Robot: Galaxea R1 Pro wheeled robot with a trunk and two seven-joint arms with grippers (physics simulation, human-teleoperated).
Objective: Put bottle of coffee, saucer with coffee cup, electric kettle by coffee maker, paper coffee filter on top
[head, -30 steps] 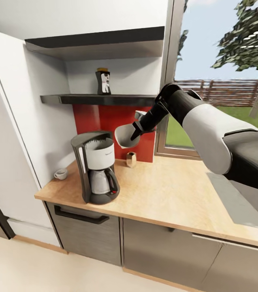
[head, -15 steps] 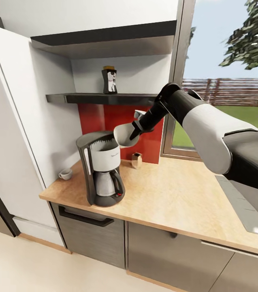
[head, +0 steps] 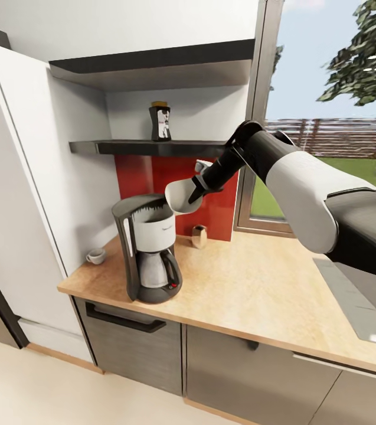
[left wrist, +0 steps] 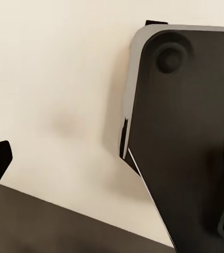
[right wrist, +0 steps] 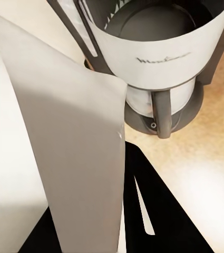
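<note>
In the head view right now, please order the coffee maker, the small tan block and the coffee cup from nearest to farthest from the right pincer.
1. The coffee maker: just below and left of the right pincer, which holds the paper filter.
2. The small tan block: below the pincer, by the red backsplash.
3. The coffee cup: far left on the countertop, near the wall.

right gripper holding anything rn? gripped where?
Yes: the right gripper holds the paper coffee filter by its edge nearest the arm, cone hanging beside the coffee maker top.
</note>
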